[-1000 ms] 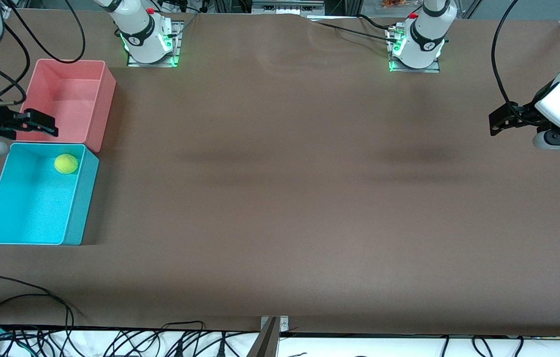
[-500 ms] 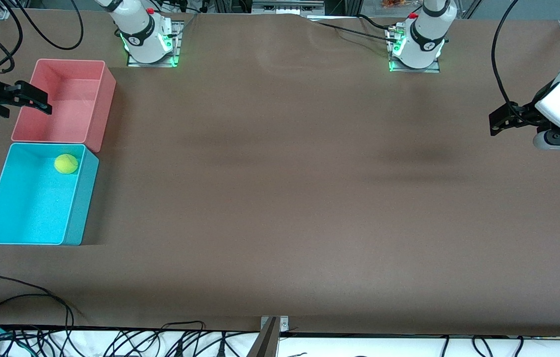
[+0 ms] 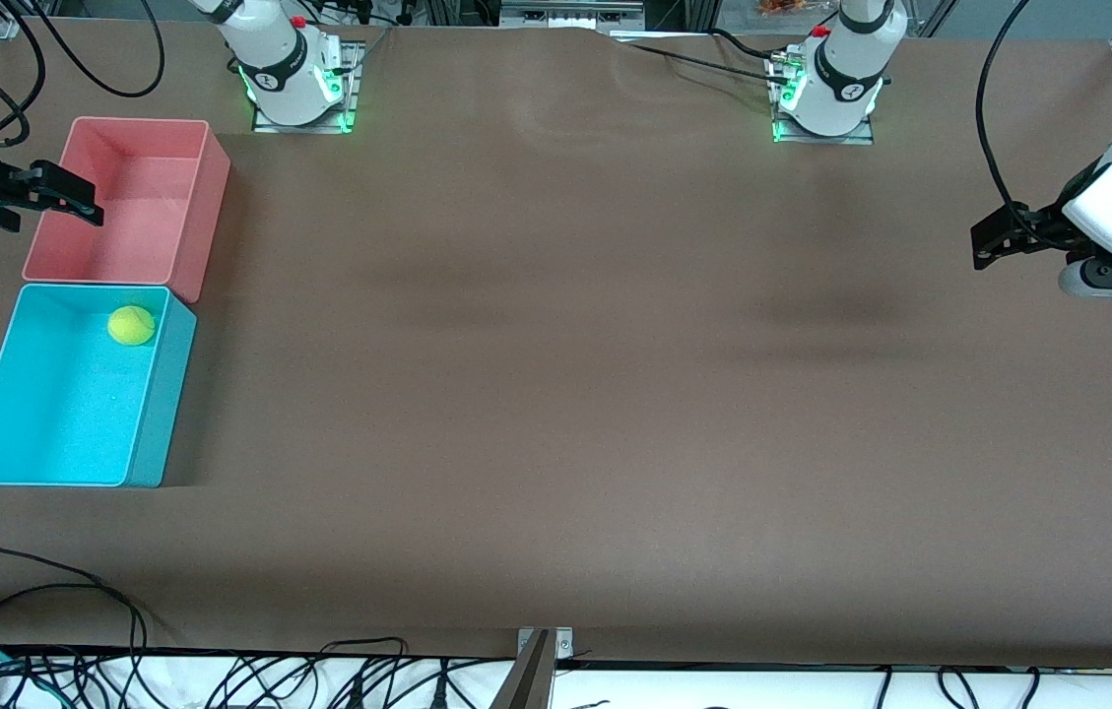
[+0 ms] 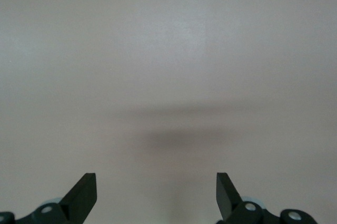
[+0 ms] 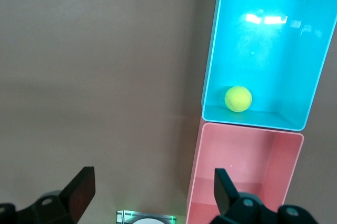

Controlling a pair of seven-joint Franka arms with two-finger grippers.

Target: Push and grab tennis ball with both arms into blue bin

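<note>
Right gripper [image 3: 48, 202] is up over the pink bin's [image 3: 206, 197] outer wall, at the right arm's end of the table. Jaws spread wide, nothing between them; right wrist view confirms both fingers [image 5: 79, 190] apart, with bare air in the gap. 1.0 s ago it hung over the seam between the 2 bins, just by the ball; by 0.5 s ago it had pulled back over the pink bin, and no further shift since. So the retreat looks finished.

Tennis ball [image 3: 131, 325] sits on the floor of the blue bin [image 3: 162, 414], in the corner against the wall shared with the pink bin. It lies well clear of the right jaws, below and ahead of them in the wrist view [image 5: 238, 98]. Ball position is unchanged across all 3 front frames, so it has settled.

Table [image 3: 565, 414] between the arms carries nothing I can see.

Left gripper [image 3: 999, 241] hangs over the cloth at the left arm's end, waiting, same pose in all 3 frames. Jaws wide open and empty; left wrist view shows only cloth between its fingers [image 4: 84, 192].

Read: ball is in the target bin and both grippers are off it, so the task looks done. Only a return to rest might remain.
</note>
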